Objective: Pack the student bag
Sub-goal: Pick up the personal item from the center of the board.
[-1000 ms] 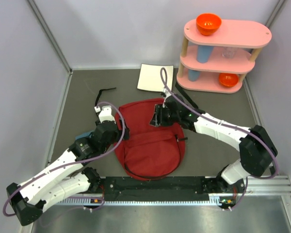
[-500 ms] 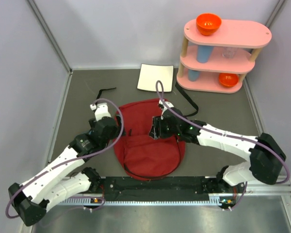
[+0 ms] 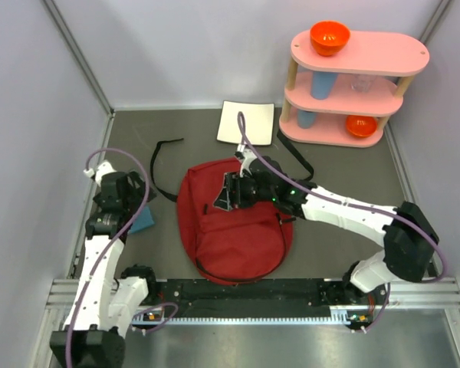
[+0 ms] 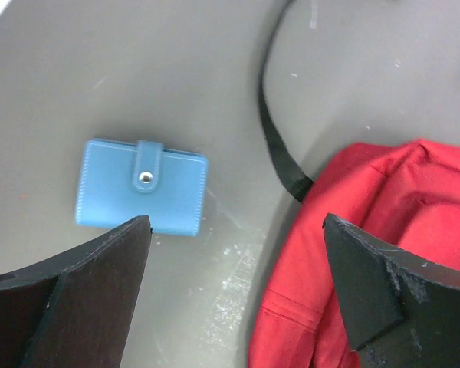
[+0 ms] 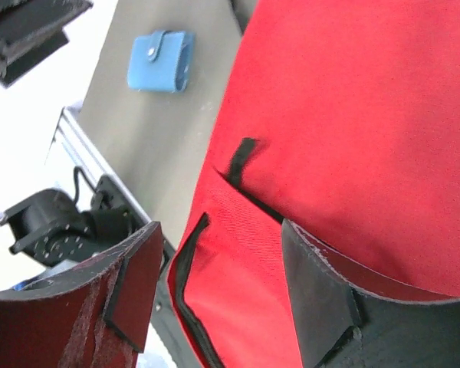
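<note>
Left gripper [image 4: 238, 230] spread wide, empty, above wallet [image 4: 140, 186] beside bag [image 4: 391, 180]. Right gripper [image 5: 218, 245] parted, holding nothing, over bag.

A blue wallet [image 4: 142, 186] lies flat on the grey table [image 4: 100, 77] at left of centre, its flap closed by a silver snap [image 4: 145, 179] on a short tab. The left gripper [image 4: 236, 226] frames the scene from below: its two black fingers [image 4: 84, 291] rise from the lower corners, set wide apart, with bare tabletop showing between them. The wallet's lower edge sits just above the tip of the finger at lower left. At right, the red student bag [image 4: 383, 184] fills the lower right of the frame, partly behind the other finger. A black strap [image 4: 276, 138] curves down from the top centre to meet the bag's edge.
</note>
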Robot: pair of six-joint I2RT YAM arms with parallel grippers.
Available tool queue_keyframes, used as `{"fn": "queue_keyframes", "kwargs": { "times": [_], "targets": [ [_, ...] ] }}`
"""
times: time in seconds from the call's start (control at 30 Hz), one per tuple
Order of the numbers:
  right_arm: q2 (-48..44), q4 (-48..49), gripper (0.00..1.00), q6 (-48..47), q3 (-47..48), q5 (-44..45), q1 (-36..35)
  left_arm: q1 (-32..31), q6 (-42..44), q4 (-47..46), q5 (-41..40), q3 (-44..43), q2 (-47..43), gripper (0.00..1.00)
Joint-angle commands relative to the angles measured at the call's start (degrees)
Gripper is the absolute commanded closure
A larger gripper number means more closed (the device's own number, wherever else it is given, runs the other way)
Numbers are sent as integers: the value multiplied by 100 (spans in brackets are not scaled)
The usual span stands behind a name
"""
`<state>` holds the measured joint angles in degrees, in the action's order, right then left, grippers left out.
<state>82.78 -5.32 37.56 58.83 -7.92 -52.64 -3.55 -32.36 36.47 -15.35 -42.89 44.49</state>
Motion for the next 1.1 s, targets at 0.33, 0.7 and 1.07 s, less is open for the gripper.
{"fn": "queue_keyframes", "kwargs": {
  "times": [0.33,0.7,1.07],
  "targets": [
    [1634,408,30,58,1658,-2046,-44,3193,-60,-139,2124,747,-28,1],
    [2892,304,30,252,2897,-2451,-132,3844,-412,-1134,2889,1240,1104,3],
    [3947,207,29,524,3925,-2338,-255,3827,28,-1212,1107,949,702,7]
  ]
}}
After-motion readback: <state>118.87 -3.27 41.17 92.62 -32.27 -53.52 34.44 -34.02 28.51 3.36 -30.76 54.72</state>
